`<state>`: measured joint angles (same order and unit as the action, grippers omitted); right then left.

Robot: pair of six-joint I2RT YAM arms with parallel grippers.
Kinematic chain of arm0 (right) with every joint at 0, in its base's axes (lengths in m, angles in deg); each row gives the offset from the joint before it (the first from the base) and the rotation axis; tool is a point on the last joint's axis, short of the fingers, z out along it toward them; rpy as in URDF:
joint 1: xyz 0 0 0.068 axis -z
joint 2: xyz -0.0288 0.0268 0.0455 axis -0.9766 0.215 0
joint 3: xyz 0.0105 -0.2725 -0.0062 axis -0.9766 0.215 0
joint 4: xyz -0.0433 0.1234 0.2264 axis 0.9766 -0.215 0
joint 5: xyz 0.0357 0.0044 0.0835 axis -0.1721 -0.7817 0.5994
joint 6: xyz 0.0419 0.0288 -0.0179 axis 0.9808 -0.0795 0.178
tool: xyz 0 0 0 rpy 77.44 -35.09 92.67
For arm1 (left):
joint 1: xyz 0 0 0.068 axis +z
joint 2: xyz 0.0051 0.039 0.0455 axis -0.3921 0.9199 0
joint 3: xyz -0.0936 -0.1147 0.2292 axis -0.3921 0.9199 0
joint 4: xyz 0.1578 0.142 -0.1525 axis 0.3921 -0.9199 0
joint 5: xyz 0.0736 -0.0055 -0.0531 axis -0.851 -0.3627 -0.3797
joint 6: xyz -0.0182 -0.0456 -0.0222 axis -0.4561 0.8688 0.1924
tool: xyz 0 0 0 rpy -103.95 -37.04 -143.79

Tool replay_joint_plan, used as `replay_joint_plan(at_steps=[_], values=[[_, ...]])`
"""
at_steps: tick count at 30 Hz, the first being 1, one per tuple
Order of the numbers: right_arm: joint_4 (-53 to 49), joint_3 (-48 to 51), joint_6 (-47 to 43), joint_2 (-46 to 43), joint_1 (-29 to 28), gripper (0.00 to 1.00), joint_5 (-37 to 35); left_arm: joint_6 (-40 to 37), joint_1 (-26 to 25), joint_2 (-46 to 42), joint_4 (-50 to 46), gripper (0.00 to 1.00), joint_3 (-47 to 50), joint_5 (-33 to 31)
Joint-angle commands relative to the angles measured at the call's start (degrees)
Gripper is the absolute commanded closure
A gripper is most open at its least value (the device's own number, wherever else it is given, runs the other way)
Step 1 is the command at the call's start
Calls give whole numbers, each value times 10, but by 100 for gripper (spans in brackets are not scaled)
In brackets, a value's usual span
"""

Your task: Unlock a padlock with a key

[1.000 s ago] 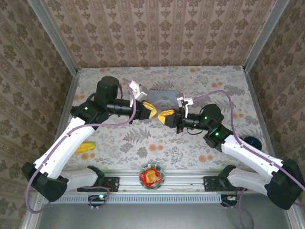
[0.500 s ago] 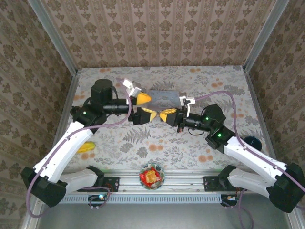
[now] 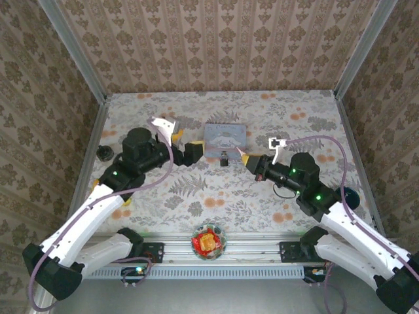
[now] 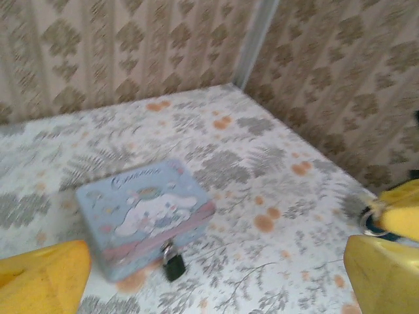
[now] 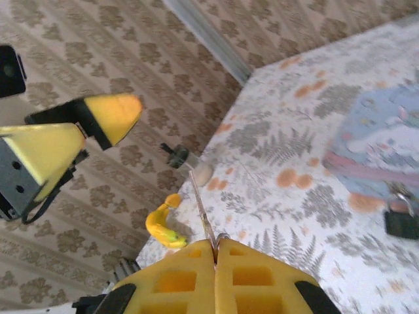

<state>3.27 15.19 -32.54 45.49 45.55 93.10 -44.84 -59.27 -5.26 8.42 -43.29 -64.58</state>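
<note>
Floral table [image 3: 196,190]: we see the arms apart; a second ago their fingertips met mid-table.
Left gripper [image 3: 183,144]: jaws wide and empty, so it has let go.
Padlock [image 4: 173,265]: flat against the cartoon tin [image 4: 144,209], shackle toward the tin, body toward the arms.
Right gripper [image 5: 216,252]: clamped on the key [image 5: 201,209], blade straight out of the fingertips; we judge insertion comes next.

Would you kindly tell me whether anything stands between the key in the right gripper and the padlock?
Nothing visible does. The right gripper, shut on the key, points past the padlock, high over the table; the blue tin sits behind the padlock, not between them.
</note>
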Motion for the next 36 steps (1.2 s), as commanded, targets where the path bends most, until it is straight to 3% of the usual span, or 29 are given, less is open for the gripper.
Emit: replay_joint_plan(at_steps=[1, 6, 16, 20, 25, 36], values=[[-51, 22, 30, -32, 7, 100, -36, 33, -17, -7, -1, 0, 31, -120], [-86, 55, 59, -77, 23, 100, -61, 87, -30, 16, -9, 0, 82, -162], [-121, 96, 87, -129, 50, 100, -79, 192, -68, 84, 63, 0, 168, -208], [-133, 95, 84, -128, 55, 100, -83, 190, -107, 133, 70, 0, 161, -256], [-159, 85, 78, -131, 62, 100, -101, 189, -141, 205, 107, 9, 146, -269], [-204, 75, 60, -147, 84, 100, -120, 191, -176, 351, 120, 10, 69, -328]])
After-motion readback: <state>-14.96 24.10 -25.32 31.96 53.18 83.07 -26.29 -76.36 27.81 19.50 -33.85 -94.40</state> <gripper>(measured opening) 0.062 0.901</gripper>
